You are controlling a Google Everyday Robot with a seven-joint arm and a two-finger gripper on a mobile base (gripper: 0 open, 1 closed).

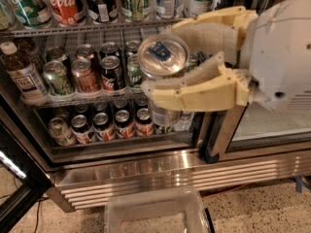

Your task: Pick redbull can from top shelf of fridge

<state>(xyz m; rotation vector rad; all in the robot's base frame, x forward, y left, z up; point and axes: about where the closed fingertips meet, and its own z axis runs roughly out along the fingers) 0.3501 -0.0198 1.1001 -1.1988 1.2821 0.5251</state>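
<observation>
My gripper (170, 57) is at the centre right, in front of the open fridge (146, 171). Its cream fingers (194, 93) are shut on the redbull can (163, 57), a slim silvery can with a shiny lid and blue pull tab. The can is held upright, clear of the shelves, with its lid towards the camera. The top shelf (73, 29) is a grey wire rack at the upper left, carrying a red Coca-Cola can (65, 4) and other cans.
Lower wire shelves hold rows of cans (92, 72) and a bottle (22, 74) at the left. The dark frame of the shut right-hand glass door (218, 140) stands under the gripper. A clear plastic bin (155, 212) sits on the floor. The open door's edge (12, 193) is at lower left.
</observation>
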